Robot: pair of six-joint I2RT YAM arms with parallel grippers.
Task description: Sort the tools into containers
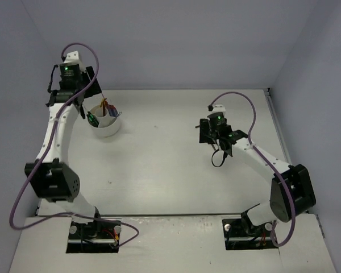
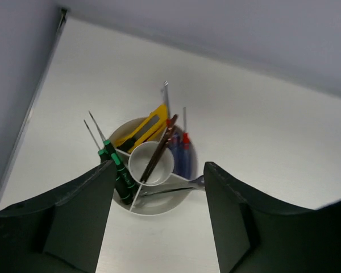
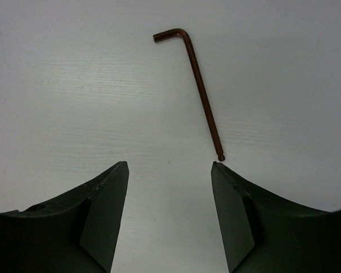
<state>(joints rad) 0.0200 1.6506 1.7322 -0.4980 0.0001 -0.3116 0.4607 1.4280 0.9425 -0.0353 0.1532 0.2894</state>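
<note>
Right claw [image 3: 169,165]: jaws apart, empty, over hex key [image 3: 202,96] flat on table [image 3: 74,85], its tip just beside one jaw. Off-centre, so closing may nudge it away. Height unclear. Left claw [image 2: 159,168]: wide, empty, above cup [image 2: 159,205] holding tools [image 2: 156,156].

Left arm [image 1: 55,133]: slim white links between chunky black joints [image 1: 52,181]; a white cap [image 1: 72,56] on the wrist, a green light [image 1: 66,67] just under it; a purple left cable [image 1: 85,50] runs from wrist to left base [image 1: 94,230], a black plate with a silver bolt [image 1: 73,230] and red and yellow wires [image 1: 109,233]. Right arm [image 1: 256,154]: the same white links; a big black elbow block [image 1: 292,193]; a purple right cable [image 1: 247,102]; green wrist lights [image 1: 219,119]; a black right base [image 1: 247,230]. Left fingers [image 2: 74,227] and right fingers [image 3: 102,219] are dark, matte and wedge-shaped, each with a flat inner face.
</note>
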